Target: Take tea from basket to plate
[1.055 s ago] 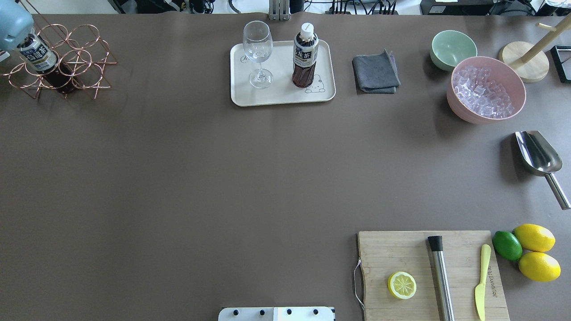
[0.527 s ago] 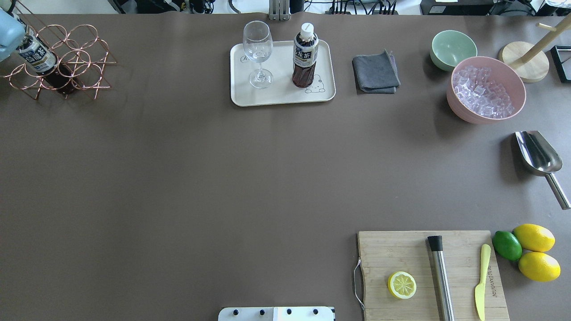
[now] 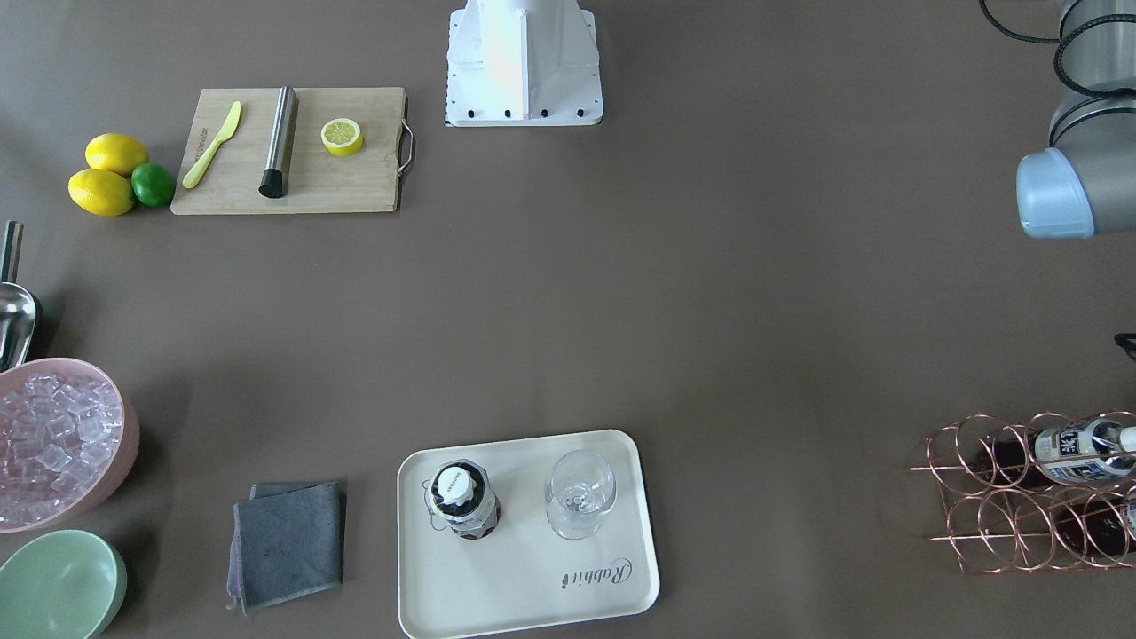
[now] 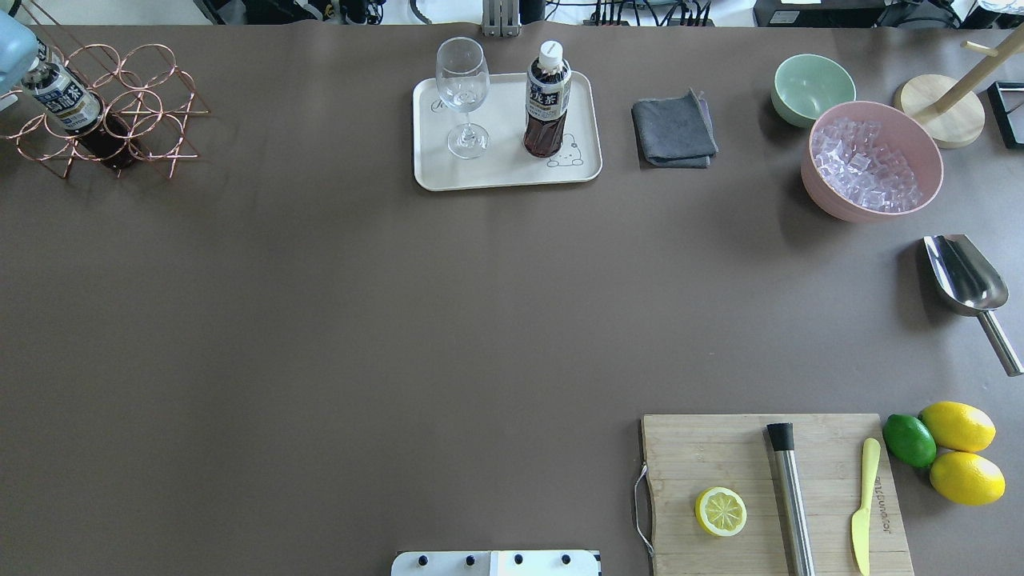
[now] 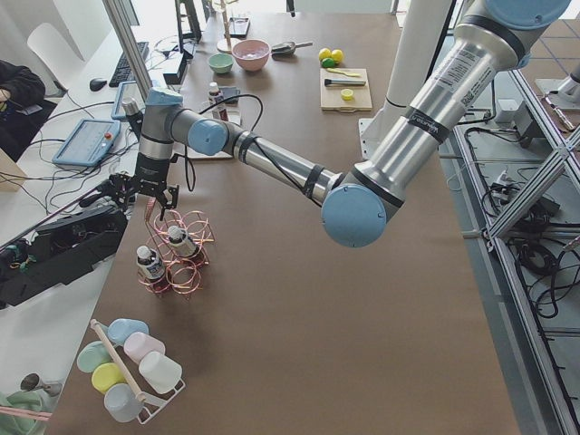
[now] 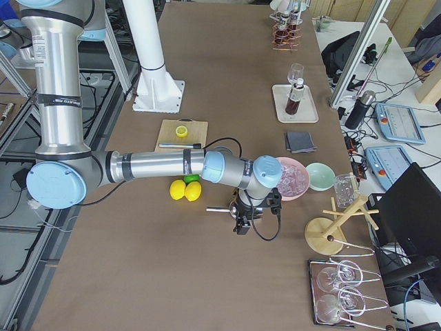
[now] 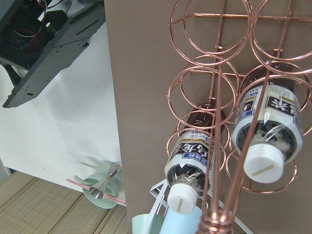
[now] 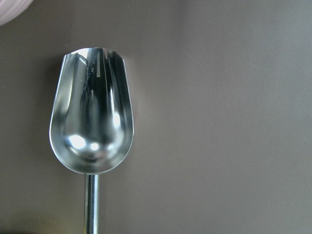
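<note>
One tea bottle [image 4: 547, 100] stands upright on the cream plate [image 4: 496, 172], beside a stemmed glass [image 4: 462, 96]; it also shows from the front [image 3: 461, 501]. The copper wire basket [image 4: 152, 80] sits at the table's far left corner and holds two more tea bottles lying in its cells [image 7: 265, 131] [image 7: 190, 165]. The left gripper [image 5: 149, 195] hangs just above the basket [image 5: 181, 272]; it is open. The right gripper [image 6: 242, 217] hovers over a steel scoop [image 8: 92, 122]; it is open.
A grey cloth [image 4: 674, 130], green bowl [image 4: 812, 86] and pink bowl of ice [image 4: 872, 160] lie right of the plate. A cutting board [image 4: 768, 480] carries a lemon half, a steel muddler and a yellow knife. Lemons and a lime [image 4: 952, 452] sit beside it.
The left arm's blue joint has drawn back toward the overhead view's top-left corner. The bottle in the basket has stayed in place. The plate's bottle has not moved.
</note>
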